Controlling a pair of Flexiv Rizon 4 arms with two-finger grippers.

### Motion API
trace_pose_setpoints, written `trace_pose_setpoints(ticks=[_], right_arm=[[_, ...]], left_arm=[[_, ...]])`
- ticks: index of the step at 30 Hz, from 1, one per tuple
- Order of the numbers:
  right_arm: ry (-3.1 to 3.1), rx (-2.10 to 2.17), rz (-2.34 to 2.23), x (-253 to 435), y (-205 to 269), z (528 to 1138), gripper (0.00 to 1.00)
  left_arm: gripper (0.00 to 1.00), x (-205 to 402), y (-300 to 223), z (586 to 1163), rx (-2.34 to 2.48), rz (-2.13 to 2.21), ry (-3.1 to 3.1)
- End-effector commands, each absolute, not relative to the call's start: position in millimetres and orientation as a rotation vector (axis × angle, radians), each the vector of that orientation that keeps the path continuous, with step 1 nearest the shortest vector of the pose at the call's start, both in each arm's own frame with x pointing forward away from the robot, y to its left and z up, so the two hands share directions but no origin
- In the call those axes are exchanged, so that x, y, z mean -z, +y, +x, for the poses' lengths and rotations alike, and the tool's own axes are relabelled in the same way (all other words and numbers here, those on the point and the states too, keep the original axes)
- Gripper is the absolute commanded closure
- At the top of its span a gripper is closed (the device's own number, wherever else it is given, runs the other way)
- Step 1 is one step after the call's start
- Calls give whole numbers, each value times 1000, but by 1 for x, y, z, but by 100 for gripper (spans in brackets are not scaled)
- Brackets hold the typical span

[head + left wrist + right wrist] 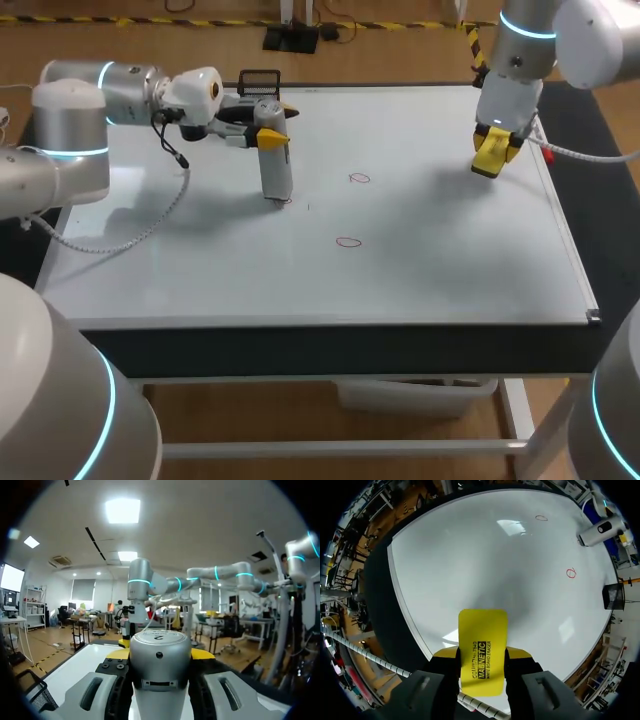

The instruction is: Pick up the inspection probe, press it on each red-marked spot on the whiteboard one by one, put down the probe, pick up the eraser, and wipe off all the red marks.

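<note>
- The left gripper (pixel 268 124) comes in level over the table, its jaws clamped on the inspection probe (pixel 275 165); the silver cylinder stands upright below them, its lower end down on the whiteboard (pixel 430 280); a faint red trace shows just beside that end.
- From the left wrist, the probe (pixel 160 665) fills the gap between the yellow tips, gripped from both sides.
- The right gripper (pixel 494 150) has its jaws closed on the yellow eraser (pixel 490 160); the pad juts out ahead of the fingertips over the board; it hangs clear of the surface.
- Two red marks (pixel 359 178) (pixel 348 241) lie between the grippers, apart from both; from the right wrist they sit well ahead of the eraser (pixel 483 650).
- A black wire basket (pixel 260 80) stands just beyond the left gripper.
</note>
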State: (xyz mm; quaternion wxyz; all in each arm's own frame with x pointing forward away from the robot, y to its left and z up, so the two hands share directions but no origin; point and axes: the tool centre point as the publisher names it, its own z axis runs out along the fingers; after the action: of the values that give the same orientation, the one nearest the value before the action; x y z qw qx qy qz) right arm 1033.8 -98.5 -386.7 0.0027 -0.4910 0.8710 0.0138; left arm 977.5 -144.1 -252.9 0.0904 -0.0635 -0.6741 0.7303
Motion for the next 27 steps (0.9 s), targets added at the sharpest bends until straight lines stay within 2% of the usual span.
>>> trace_pose_setpoints(ticks=[1, 27], right_arm=[[2734, -41, -1544, 386, -99, 1035, 100], [2734, -41, -1544, 386, -99, 1035, 100]], left_arm=[[100, 256, -145, 979, -2173, -197, -1994], [100, 262, -150, 978, -2157, -193, -1991]])
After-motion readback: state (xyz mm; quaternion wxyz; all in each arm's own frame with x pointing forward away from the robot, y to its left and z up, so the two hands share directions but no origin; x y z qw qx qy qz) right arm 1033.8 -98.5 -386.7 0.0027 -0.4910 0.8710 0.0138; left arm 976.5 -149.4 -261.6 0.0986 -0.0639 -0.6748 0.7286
